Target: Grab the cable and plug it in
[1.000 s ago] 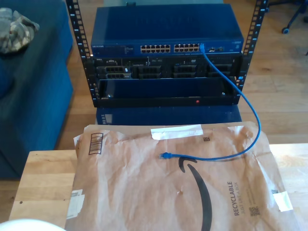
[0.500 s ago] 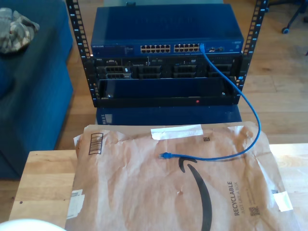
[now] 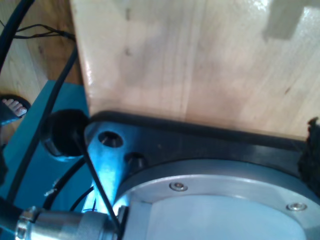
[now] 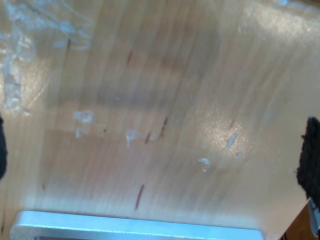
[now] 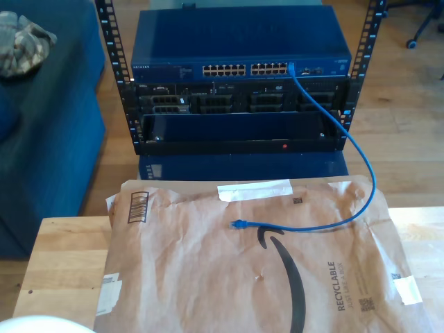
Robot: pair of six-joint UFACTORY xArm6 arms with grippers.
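The blue cable has one end plugged into a port at the exterior view's right of the network switch. It loops down off the rack onto a brown paper mailer, and its free plug lies loose near the mailer's middle. My second gripper hangs open over bare wood, a dark pad at each side and nothing between them. My first gripper looks down on the table's edge and a black arm base plate. One dark pad sits far out to the side, so it stands open.
The rack stands beyond the wooden table. A blue sofa fills the exterior view's left. Black robot cables hang beside the arm base, and a person's foot rests on the floor nearby.
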